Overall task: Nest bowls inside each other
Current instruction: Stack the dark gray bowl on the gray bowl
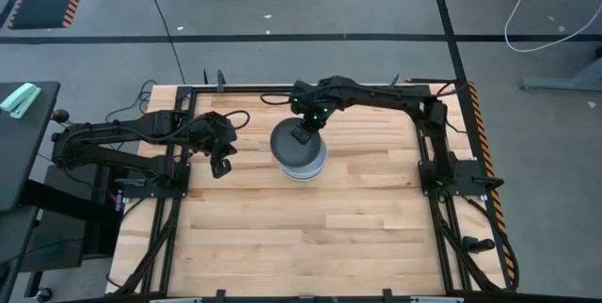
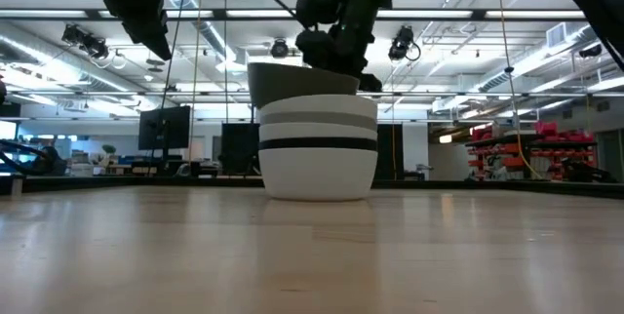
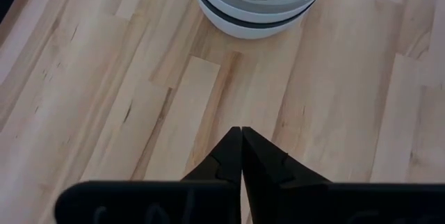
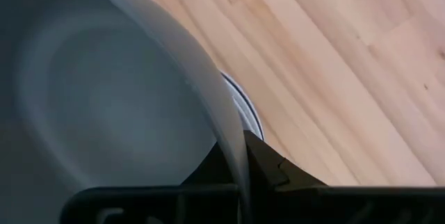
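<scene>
A stack of nested bowls [image 1: 301, 157] stands on the table, far of its middle; in the low view [image 2: 317, 153] it shows white, black and grey bands. A dark grey bowl [image 2: 292, 82] sits tilted on top of the stack, and my right gripper [image 1: 302, 135] is shut on its rim. My left gripper [image 1: 221, 164] is shut and empty, held above the table to the left of the stack; its wrist view shows the shut fingers [image 3: 241, 156] and the stack [image 3: 257, 5] ahead. My right gripper pinches the dark grey bowl's rim [image 4: 233, 156], one finger inside the bowl and one outside. The fingers come from above, slanting down. The bowl sits tilted in the top of the stack [image 2: 322, 109], its left side raised.
Black frame rails [image 1: 428, 167] run along the table's left and right sides. Bare wood lies all around the stack, with the widest free room toward the near edge [image 1: 301, 247].
</scene>
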{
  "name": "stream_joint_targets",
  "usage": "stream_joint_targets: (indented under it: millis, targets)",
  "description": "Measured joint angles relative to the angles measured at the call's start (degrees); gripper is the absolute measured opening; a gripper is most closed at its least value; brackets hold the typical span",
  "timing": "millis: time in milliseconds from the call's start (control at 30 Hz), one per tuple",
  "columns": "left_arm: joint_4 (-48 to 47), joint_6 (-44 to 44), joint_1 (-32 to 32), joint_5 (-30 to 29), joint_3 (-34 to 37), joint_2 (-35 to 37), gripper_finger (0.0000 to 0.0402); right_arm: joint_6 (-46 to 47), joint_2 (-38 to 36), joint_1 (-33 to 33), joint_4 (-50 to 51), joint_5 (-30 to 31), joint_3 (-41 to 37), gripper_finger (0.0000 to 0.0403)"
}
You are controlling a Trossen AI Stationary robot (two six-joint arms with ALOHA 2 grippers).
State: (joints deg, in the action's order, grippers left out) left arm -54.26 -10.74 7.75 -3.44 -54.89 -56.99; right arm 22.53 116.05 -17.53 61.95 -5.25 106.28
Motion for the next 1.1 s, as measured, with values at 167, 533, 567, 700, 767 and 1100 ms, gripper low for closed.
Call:
stream_joint_targets:
  millis: [167,533,567,700,767,1100]
  targets:
    - [0.0,0.0,0.0,0.0,0.0,0.0,0.002,-0.2,1.5,-0.4,3.0,-1.0,0.0,0.0006]
    - [0.0,-0.2,0.0,0.0,0.0,0.0,0.0014,0.4,1.2,-0.4,11.6,-0.7,0.0,0.0006]
    - [0.0,-0.2,0.0,0.0,0.0,0.0,0.0013,0.4,1.2,-0.3,11.7,-0.7,0.0,0.0006]
    - [0.0,-0.2,0.0,0.0,0.0,0.0,0.0015,0.4,1.4,-0.3,11.7,-0.8,0.0,0.0005]
    - [0.0,-0.2,0.0,0.0,0.0,0.0,0.0019,0.4,1.4,-0.3,11.6,-0.8,0.0,0.0006]
    - [0.0,-0.2,0.0,0.0,0.0,0.0,0.002,2.9,1.4,-0.2,11.2,-0.8,0.0,0.0036]
